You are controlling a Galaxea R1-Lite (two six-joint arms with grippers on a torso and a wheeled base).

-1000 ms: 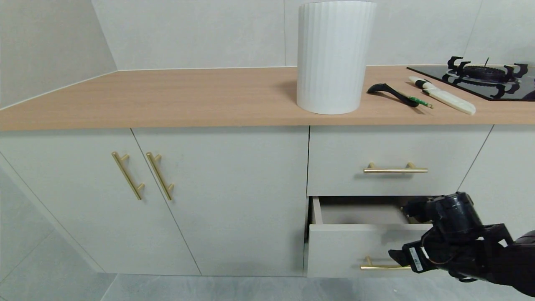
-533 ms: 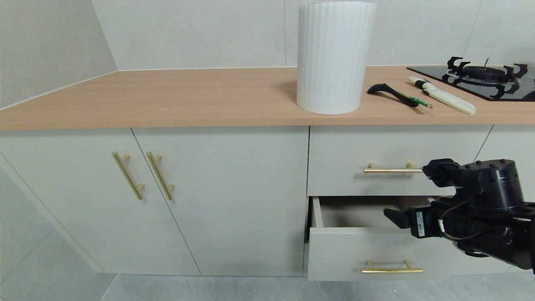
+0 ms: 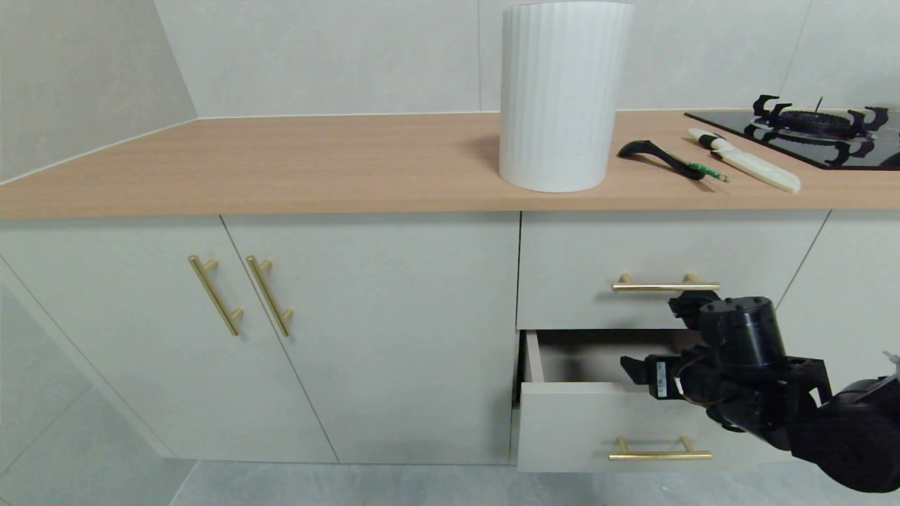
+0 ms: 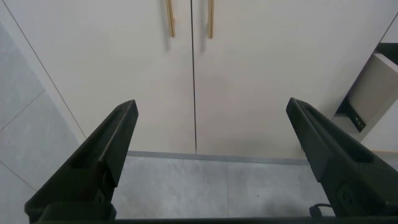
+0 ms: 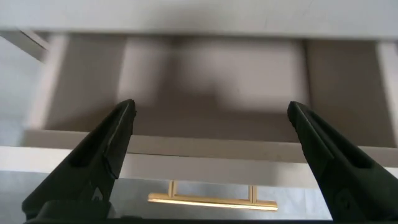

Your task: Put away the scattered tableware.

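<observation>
**Head view**
- Open drawer (image 3: pixel 583 422): the lower of two, pulled partway out, with a brass handle (image 3: pixel 659 455) on its front.
- Right gripper (image 3: pixel 659 336): before the open drawer's cavity, just above its front panel. The fingers are spread and grasp nothing.
- Shut drawer (image 3: pixel 654 270): directly above the open drawer.
- Worktop (image 3: pixel 281 169): above both drawers.
- White ribbed canister (image 3: pixel 559 98): upright on the worktop, above the open drawer's left end.
- Black-handled utensil (image 3: pixel 657 156) and cream-bladed knife (image 3: pixel 749 163): lying flat on the worktop, near each other, above the open drawer's right part.
- Hob (image 3: pixel 808 133): farther right than the open drawer.
- Cupboard doors (image 3: pixel 365 330): shut, left of the open drawer.

**Left wrist view**
- Left gripper (image 4: pixel 211 134): fingers wide apart and released, holding nothing. It faces the cupboard doors (image 4: pixel 193 74) above the floor (image 4: pixel 205 186), with the open drawer (image 4: pixel 373 87) off to one side.

**Right wrist view**
- Right gripper (image 5: pixel 208 134): fingers parted and unladen, framing the inside of the open drawer (image 5: pixel 211 81). The brass handle (image 5: pixel 211 200) is on the drawer's front.
</observation>
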